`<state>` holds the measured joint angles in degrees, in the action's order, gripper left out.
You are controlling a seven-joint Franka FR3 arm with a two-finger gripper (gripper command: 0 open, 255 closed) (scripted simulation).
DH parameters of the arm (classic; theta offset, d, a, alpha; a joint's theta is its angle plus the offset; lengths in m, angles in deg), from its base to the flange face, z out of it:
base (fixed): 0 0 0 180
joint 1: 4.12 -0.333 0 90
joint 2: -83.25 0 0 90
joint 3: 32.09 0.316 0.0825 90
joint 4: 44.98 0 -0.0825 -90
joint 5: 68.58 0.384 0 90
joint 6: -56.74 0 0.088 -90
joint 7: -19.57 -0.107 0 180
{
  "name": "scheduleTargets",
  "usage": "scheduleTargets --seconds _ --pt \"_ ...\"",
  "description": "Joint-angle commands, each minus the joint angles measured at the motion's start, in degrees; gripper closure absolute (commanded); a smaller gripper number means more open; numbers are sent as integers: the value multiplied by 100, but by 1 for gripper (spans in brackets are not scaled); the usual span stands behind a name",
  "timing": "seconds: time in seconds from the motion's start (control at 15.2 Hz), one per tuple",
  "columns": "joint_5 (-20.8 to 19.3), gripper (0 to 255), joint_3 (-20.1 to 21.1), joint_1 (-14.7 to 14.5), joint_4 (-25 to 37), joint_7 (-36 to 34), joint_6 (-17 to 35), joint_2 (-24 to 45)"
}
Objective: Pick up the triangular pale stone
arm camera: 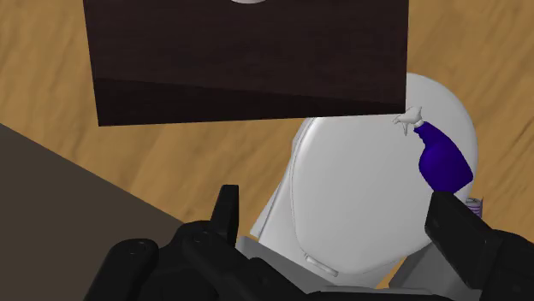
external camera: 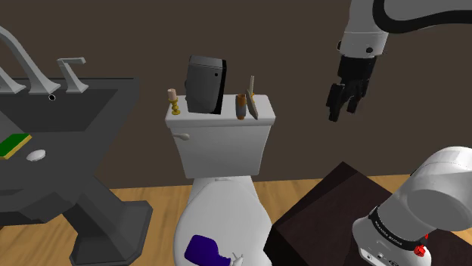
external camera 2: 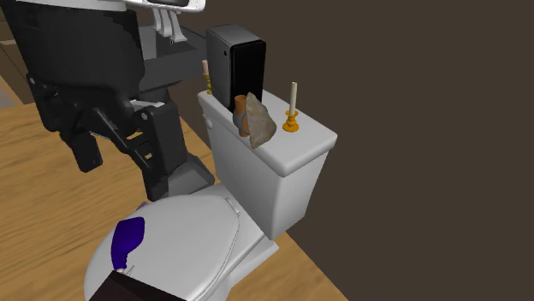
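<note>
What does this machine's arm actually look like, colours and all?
The arm is made of smooth white rounded segments with dark joints; one black band near its base carries small lettering and red spots. It ends in an all-black two-finger tool.

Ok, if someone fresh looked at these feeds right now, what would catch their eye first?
Probably the white toilet in the middle of the shoulder view, its tank lid crowded with a black box, two candlesticks and the pale stone. Next, the purple spray bottle on the closed seat lid, and the open black gripper hanging in the air to the shoulder view's right of the tank.
</note>
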<state>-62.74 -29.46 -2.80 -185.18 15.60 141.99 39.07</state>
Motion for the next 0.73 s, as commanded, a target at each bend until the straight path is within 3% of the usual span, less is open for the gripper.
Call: scheduleTargets --seconds 0.0,0.66 --pt "0 0 0 0 0 0 0 0" --pt "-297 0 914 299 960 -1514 1489 1949"
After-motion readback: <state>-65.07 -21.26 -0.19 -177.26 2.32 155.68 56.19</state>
